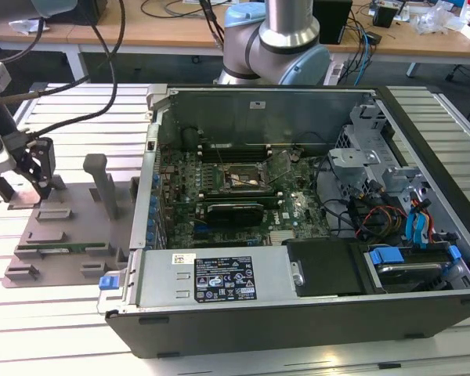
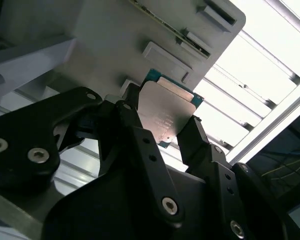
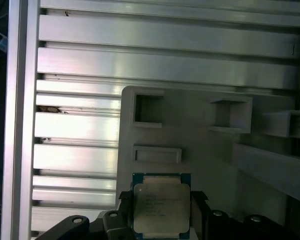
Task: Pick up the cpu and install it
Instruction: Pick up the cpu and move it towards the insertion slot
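Above the grey tray (image 3: 200,150), the gripper (image 2: 161,117) clamps the cpu (image 2: 166,106) by opposite edges

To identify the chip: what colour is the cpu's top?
The cpu is silver-grey on top, with a thin green border; the first wrist view shows it best.

Grey holder tray (image 1: 78,219) on slatted table (image 1: 47,329)

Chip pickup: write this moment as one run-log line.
end effector: shut on chip | chip: held at two edges, by grey tray
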{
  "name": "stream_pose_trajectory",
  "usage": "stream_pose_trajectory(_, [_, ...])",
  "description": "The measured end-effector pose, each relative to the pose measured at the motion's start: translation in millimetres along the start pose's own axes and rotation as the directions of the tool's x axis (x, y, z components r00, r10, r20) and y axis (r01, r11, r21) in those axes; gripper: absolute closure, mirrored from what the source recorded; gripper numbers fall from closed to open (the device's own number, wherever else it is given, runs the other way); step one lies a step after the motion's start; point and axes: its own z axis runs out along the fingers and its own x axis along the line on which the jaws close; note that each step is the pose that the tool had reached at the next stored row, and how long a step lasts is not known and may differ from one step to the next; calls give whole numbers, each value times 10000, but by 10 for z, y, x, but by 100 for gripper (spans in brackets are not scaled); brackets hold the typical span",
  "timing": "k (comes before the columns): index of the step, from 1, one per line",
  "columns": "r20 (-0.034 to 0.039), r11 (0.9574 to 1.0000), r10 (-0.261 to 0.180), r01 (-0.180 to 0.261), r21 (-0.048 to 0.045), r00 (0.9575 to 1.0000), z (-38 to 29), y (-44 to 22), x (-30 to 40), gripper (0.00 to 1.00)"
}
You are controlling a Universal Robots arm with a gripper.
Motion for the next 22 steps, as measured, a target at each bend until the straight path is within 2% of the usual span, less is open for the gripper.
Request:
stream_pose_trajectory(3, [0, 10000, 0, 0, 0, 10000, -54, -2, -1, 45])
stream_pose_trajectory(5, [0, 10000, 0, 0, -1, 10000, -143, -4, -4, 45])
stream_pose_trajectory(10, [0, 10000, 0, 0, 0, 10000, -257, -8, -6, 45])
stream_pose_trajectory(19, [0, 10000, -1, 1, 0, 10000, -525, -16, -14, 45])
stream_pose_trajectory(22, [-1, 10000, 0, 0, 0, 10000, -580, -17, -15, 45])
